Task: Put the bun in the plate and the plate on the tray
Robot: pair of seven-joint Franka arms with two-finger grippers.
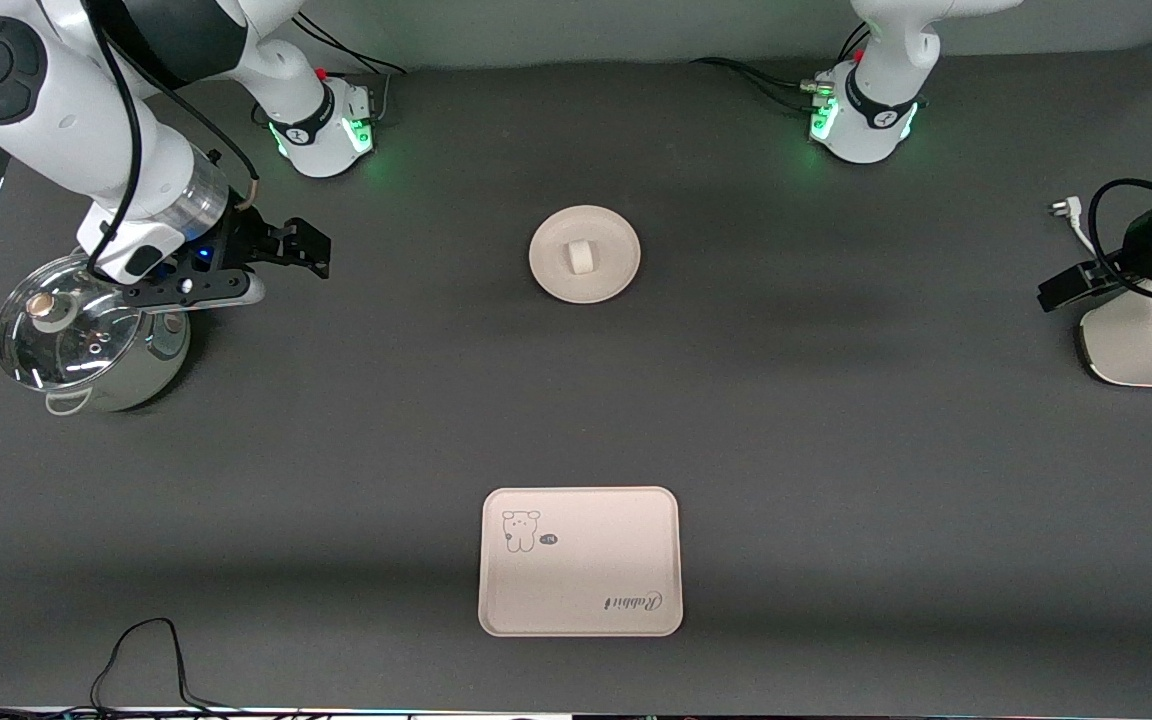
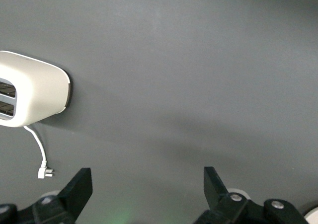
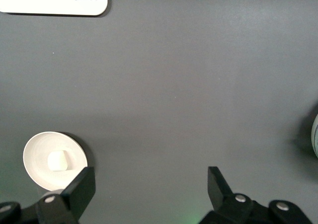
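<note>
Reading my feeds: bun (image 1: 581,259) sits in the plate (image 1: 626,252), far from the tray (image 1: 582,620). Right gripper (image 1: 308,247), near the pot (image 1: 132,375), gapes empty, closer than the moving left gripper (image 2: 147,186), also agape.

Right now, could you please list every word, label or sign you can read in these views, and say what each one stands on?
"Rabbit": cursive lettering on the tray, at the corner toward the left arm's end, upside down in the front view.
A small dark oval label beside the cartoon animal drawing on the tray: too small to read.
Dark marks on the two robot bases: not readable.
The plate, the bun, the pot and the toaster: no text visible.
</note>
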